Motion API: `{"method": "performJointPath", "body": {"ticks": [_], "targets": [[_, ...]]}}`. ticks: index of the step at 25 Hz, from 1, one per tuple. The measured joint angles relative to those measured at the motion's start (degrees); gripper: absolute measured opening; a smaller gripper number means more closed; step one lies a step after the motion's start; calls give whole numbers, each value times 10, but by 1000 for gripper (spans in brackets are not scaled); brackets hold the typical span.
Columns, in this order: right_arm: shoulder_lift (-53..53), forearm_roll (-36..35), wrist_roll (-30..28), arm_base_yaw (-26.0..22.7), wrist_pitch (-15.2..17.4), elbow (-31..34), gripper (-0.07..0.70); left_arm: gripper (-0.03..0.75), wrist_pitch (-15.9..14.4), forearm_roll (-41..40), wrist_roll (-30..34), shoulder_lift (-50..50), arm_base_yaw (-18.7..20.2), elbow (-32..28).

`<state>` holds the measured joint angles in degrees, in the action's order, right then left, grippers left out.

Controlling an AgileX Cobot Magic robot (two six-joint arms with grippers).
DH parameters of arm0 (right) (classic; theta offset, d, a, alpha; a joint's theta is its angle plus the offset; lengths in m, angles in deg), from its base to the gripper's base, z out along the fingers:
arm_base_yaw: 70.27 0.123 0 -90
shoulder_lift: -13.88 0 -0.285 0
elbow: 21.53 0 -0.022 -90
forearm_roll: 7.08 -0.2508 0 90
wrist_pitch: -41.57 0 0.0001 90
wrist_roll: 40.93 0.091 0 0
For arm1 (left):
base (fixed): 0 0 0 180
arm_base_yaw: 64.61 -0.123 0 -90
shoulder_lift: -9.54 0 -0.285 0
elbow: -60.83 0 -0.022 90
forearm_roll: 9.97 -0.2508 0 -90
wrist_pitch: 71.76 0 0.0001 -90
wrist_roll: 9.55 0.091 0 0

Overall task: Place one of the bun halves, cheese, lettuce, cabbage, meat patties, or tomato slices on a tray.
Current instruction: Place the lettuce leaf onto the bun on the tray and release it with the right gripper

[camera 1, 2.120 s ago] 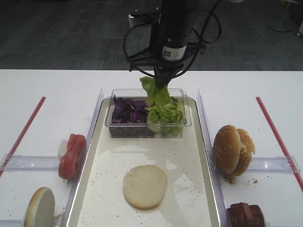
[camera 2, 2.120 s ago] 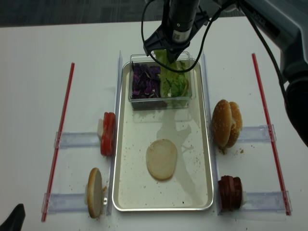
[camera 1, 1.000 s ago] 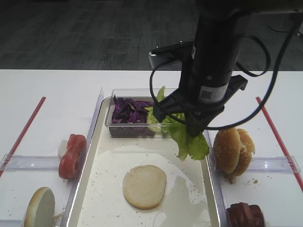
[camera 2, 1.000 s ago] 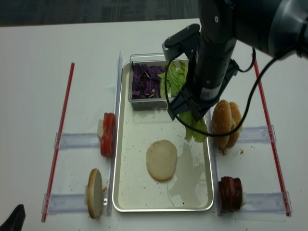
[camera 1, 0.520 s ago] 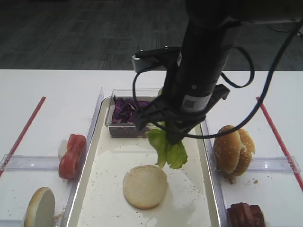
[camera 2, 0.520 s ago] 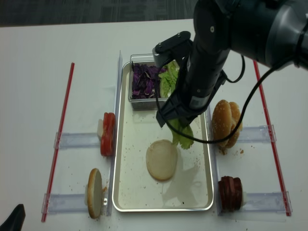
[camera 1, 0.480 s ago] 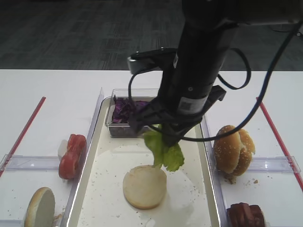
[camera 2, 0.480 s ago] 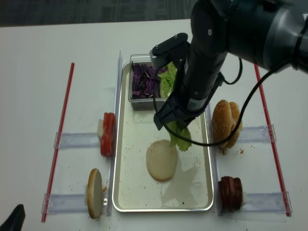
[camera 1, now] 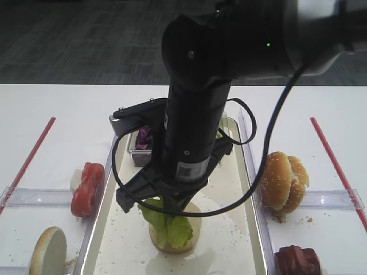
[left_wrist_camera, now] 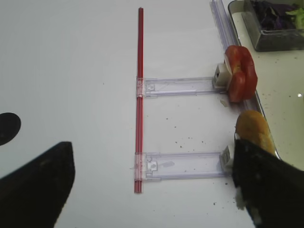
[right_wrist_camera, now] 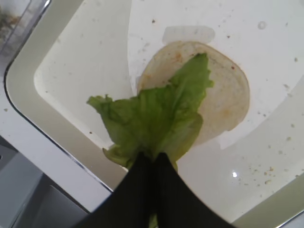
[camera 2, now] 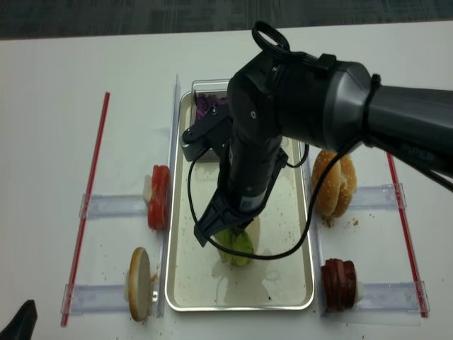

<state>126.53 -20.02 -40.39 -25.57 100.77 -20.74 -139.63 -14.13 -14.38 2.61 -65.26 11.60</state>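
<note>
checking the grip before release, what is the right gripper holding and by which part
The right gripper is shut on the lettuce, pinching one end of the leaf; the rest hangs over the pale bun half in the tray.

Bulky black right arm (camera 1: 198, 114) fills long silver-rimmed tray (camera 1: 248, 189) middle; small clear plastic tub (camera 1: 137, 150) blocks far end; near-right floor free.

We can't really make out any readable text here. The only label we spot is a small white sticker (camera 1: 187, 170) on the black right arm (camera 1: 192, 132), with what looks like a QR-type code and a line of tiny print, way too blurry to read.
</note>
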Motion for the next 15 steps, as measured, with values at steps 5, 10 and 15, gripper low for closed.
{"method": "performJointPath", "body": {"ticks": [5,10,15], "targets": [[22,6,0,0,-17,-1,47,618,0,0,0,0,0,0],[48,13,0,0,-27,-18,47,618,0,0,0,0,0,0],[53,26,0,0,-36,-22,47,618,0,0,0,0,0,0]]}}
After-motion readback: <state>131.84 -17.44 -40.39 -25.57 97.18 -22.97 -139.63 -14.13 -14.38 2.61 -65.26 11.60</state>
